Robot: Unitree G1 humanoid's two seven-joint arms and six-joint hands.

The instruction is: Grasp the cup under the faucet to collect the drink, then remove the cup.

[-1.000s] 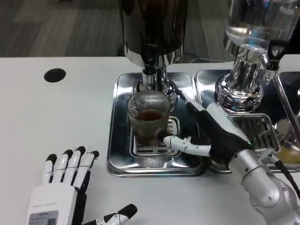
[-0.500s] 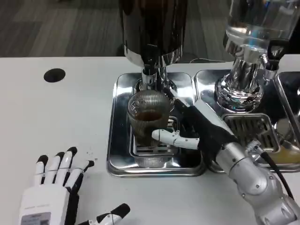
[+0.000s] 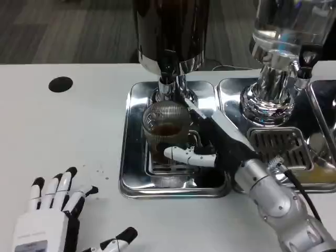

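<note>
We are bringing our open right hand [image 3: 210, 149] to the part-filled cup [image 3: 167, 134] under the faucet [image 3: 168, 79], left hand [image 3: 52, 223] lying open; a jerky pull could spill drink.

Bright, even overhead light. White counter [image 3: 63, 136] near washed out. Hard glare streaks on steel drip tray [image 3: 131, 157] rim and chrome dispenser base [image 3: 268, 102]. Shadows soft, short. Left hand [image 3: 50, 220] slightly soft at frame bottom; background floor dim, unfocused.
</note>
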